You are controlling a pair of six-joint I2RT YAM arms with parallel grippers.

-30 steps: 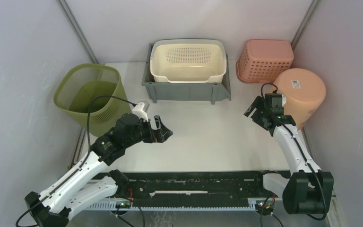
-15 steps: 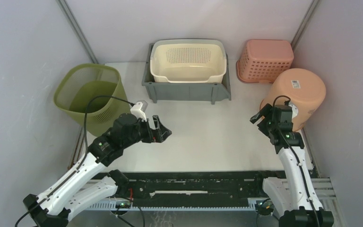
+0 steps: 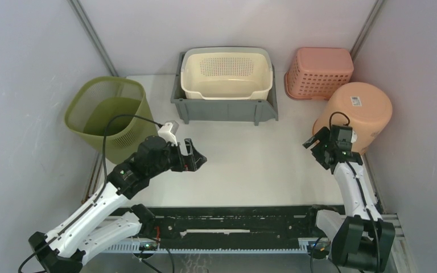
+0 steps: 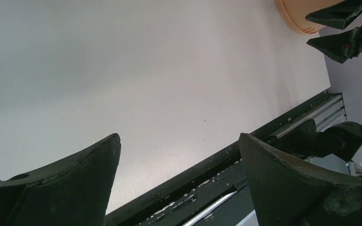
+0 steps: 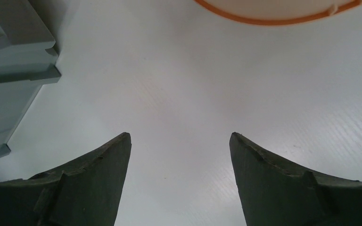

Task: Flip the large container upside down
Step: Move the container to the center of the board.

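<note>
Top external: large container (image 3: pixel 357 114) stands rim-down at the desk's (image 3: pixel 250 170) right edge, labelled base up, so the flip looks done. Just beside it, right hand (image 3: pixel 314 150) spread, not touching; left hand (image 3: pixel 197 156) spread, empty. Only a push further back seems left.

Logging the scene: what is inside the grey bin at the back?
A cream basket sits inside the grey bin. The basket looks empty; the bin's floor beneath it is hidden.
</note>
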